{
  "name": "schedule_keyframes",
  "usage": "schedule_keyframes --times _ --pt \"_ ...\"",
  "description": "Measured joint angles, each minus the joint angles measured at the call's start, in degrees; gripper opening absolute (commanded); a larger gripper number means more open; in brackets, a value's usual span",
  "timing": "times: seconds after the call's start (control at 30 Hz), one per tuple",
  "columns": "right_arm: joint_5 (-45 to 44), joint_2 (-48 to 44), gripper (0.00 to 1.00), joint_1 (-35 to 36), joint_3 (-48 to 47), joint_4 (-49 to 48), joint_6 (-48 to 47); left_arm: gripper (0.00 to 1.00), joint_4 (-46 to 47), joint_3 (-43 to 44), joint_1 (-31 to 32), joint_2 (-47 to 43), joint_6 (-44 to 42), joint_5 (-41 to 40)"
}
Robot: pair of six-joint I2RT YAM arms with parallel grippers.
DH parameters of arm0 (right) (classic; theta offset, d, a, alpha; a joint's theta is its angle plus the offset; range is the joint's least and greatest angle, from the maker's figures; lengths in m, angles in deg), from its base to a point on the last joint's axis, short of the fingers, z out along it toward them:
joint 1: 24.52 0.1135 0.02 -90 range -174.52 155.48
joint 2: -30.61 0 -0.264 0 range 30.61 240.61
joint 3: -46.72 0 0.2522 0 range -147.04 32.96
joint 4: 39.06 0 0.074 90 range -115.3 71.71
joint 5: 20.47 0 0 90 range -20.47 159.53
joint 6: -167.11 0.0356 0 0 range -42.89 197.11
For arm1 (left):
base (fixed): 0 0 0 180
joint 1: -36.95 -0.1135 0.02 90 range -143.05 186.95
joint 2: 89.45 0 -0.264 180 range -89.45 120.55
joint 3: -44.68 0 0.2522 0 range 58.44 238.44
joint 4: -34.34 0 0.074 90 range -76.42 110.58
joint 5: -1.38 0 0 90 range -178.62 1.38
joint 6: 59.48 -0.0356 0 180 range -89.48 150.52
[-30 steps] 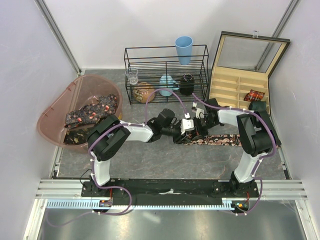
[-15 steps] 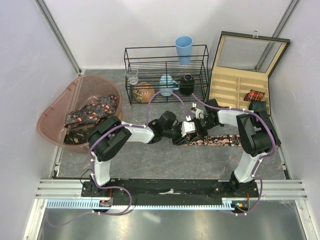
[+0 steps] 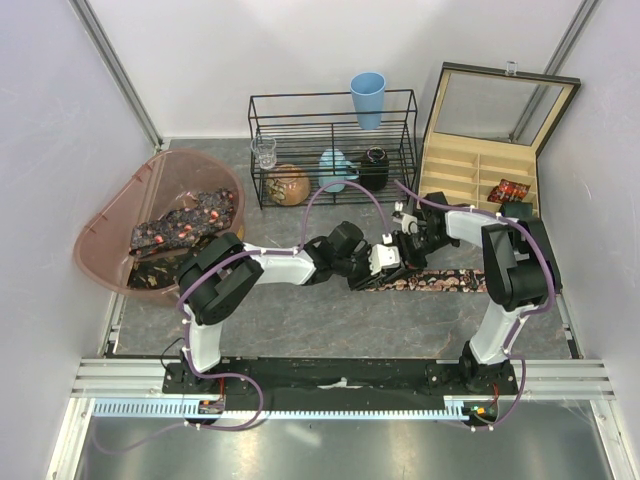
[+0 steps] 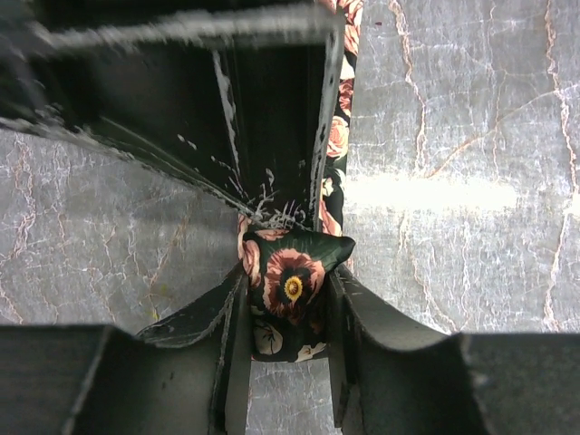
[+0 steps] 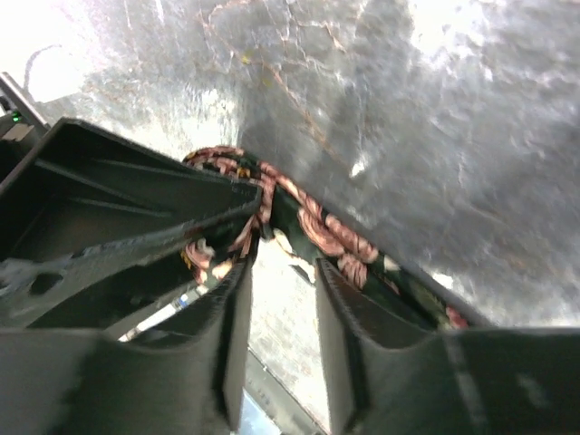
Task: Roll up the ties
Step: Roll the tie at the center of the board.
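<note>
A dark tie [image 3: 440, 281] with pink flowers lies stretched along the table, its left end folded into a small wad. My left gripper [image 3: 383, 262] is shut on that wad; the left wrist view shows the flowered wad [image 4: 292, 272] pinched between both fingers of the gripper [image 4: 288, 308]. My right gripper [image 3: 402, 250] sits right against it, just above the tie. In the right wrist view it [image 5: 283, 272] is open with an empty gap, and the tie [image 5: 340, 237] runs past its fingertips. More ties [image 3: 185, 222] lie in the tub. A rolled tie [image 3: 509, 190] sits in the wooden box.
The pink-brown plastic tub [image 3: 105, 225] stands at the left. A black wire rack [image 3: 333, 145] at the back holds a glass, bowls and a blue cup. An open wooden compartment box [image 3: 460, 170] stands at the back right.
The right gripper has shifted a little to the right along the tie. The left gripper keeps its hold on the folded end, and the right arm's forearm has swung back and right.
</note>
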Motion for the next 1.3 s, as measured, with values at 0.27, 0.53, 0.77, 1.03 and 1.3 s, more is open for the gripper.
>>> schedule_keyframes --times 0.27,0.53,0.77,1.03,1.3 --pt "3.0 -1.0 0.55 -1.1 -1.0 5.2 -3.2 0.25 -2.4 1.3 0.3 0.3 -0.8 -0.9" --pt "6.6 -1.6 0.49 -1.1 0.5 1.4 -1.7 0.25 -4.4 2.6 0.4 0.8 -1.6 -0.7" --pt "6.6 -1.6 0.31 -0.7 1.9 -4.0 1.2 0.26 -4.6 2.9 0.4 1.0 -2.0 -0.1" --pt "7.3 -1.5 0.0 -0.5 2.8 -6.0 2.9 0.4 -5.7 3.7 0.2 1.4 -2.1 0.7" --pt "1.3 -1.4 0.0 -0.4 2.7 -5.7 2.5 0.61 -5.9 3.9 0.1 2.0 -2.3 1.0"
